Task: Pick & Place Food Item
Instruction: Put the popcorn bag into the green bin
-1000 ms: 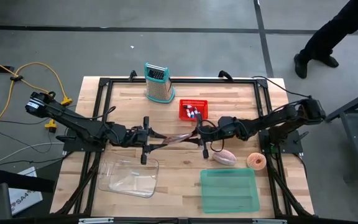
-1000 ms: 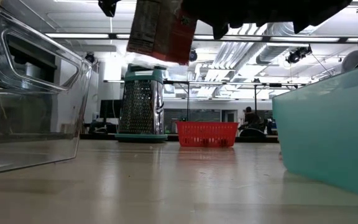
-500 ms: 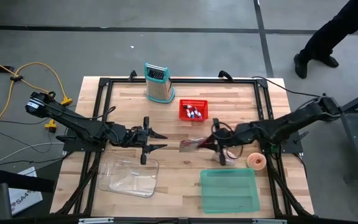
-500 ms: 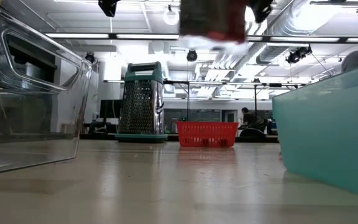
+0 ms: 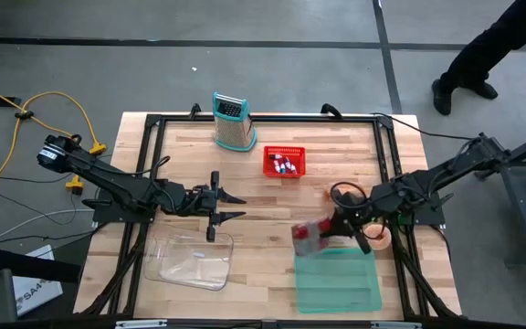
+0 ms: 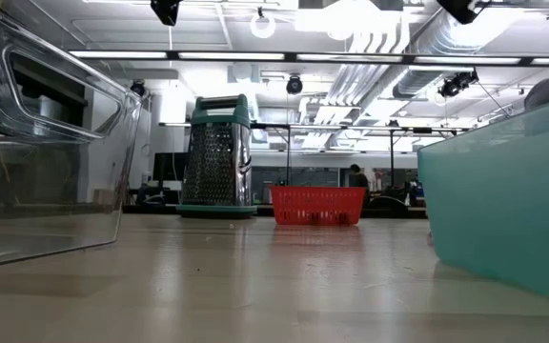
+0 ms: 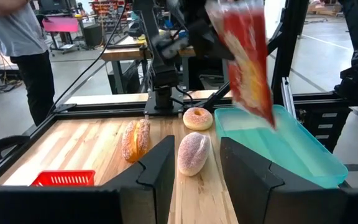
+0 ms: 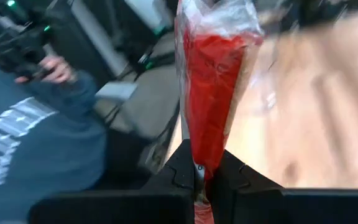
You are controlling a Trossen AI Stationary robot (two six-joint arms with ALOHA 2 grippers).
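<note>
Red snack bag (image 5: 307, 239) sticks out straight ahead of the pinching right hand (image 5: 343, 226), over the green bin's (image 5: 336, 283) far edge.

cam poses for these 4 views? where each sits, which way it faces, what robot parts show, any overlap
High: overhead, straight down; table, both arms, right hand holding red snack bag over teal bin.
Low: tabletop height, level across toward the grater; only arm parts at the top edge.
Left wrist: past its open fingers toward the right arm.
Right wrist: along its shut hand.
Shared: the snack bag shows in high and both wrist views.
</note>
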